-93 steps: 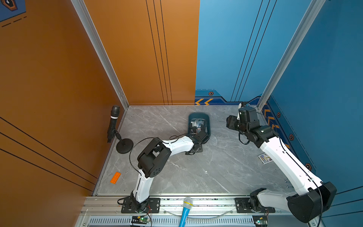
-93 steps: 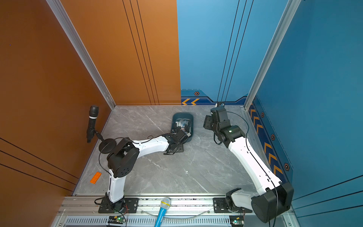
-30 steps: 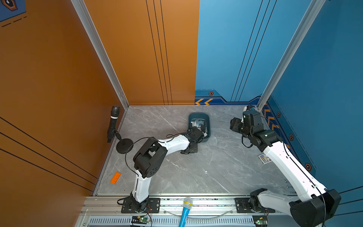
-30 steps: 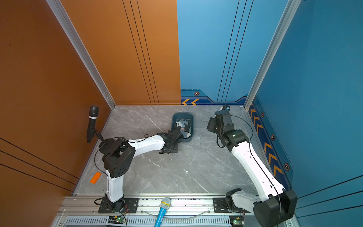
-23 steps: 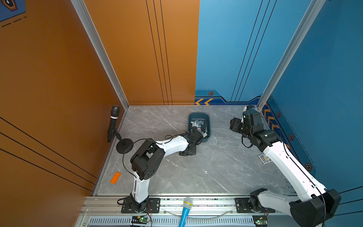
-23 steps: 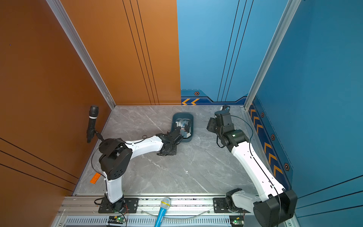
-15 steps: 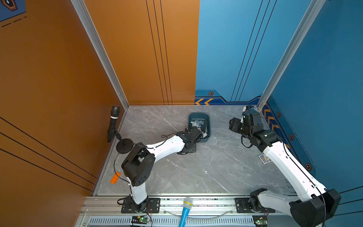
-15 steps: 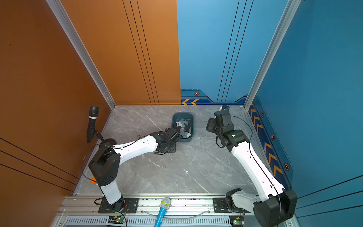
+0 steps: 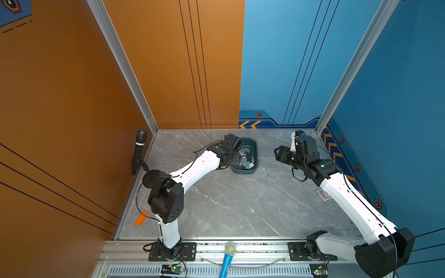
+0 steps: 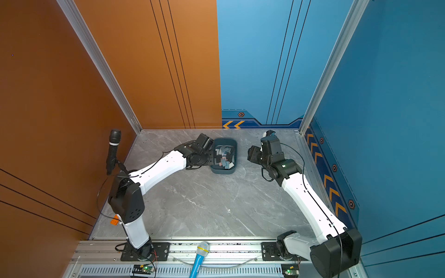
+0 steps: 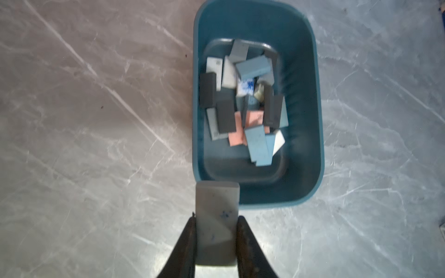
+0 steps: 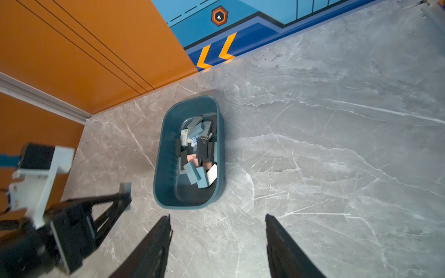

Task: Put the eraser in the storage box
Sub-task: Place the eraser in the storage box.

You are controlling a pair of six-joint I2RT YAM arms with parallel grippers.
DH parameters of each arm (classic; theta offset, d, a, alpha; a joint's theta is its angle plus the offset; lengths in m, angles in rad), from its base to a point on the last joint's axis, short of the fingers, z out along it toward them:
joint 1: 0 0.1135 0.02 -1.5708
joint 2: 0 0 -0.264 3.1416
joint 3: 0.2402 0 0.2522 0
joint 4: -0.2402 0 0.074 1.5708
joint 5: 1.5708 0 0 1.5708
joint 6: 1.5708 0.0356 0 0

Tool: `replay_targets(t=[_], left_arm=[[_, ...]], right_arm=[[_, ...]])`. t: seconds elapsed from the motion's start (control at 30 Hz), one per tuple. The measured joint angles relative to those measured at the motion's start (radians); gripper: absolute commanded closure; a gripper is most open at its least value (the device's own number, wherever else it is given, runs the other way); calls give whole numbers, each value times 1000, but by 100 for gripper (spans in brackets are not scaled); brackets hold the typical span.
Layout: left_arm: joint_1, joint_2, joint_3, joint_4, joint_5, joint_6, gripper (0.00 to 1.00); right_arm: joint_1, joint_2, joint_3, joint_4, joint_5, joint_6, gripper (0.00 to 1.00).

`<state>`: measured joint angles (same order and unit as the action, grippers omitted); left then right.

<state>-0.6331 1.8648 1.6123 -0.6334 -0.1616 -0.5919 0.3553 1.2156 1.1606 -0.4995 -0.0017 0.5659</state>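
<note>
The left hand [image 11: 216, 217] pinches a grey eraser [image 11: 215, 231] by its two long sides, with less than half of the block sticking out past the fingertips. In the left wrist view the block's far end overlaps the near rim of the dark teal storage box [image 11: 317, 120]. The box sits on the grey marble desk [image 9: 228, 204] and in both top views the hand is at its edge on the left arm's side [image 9: 243, 170]. The eraser looks to be at the rim and not yet over the opening. A heap of erasers [image 11: 243, 101] in grey, black, blue, pink and white already fills the far and middle part of the box floor. The right hand [image 12: 218, 221] is spread and empty, well off the other side of the box. The drop would go best if the eraser is first carried fully past the rim, over the bare strip of floor nearest the arm. It should then be lowered before the fingers part, so the block does not bounce out. The tub looks light, so a knock from the fingers could shift it.
</note>
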Motion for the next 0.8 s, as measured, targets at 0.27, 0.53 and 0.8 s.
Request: replay_targets(t=[0.27, 0.53, 0.8], left_arm=[[38, 245, 252, -4, 70, 85, 72], [66, 481, 513, -3, 103, 125, 72], [91, 595, 652, -7, 82, 132, 69]], right_arm=[[6, -20, -26, -10, -31, 8, 37], [6, -78, -27, -51, -33, 7, 36], [5, -94, -63, -73, -34, 7, 36]])
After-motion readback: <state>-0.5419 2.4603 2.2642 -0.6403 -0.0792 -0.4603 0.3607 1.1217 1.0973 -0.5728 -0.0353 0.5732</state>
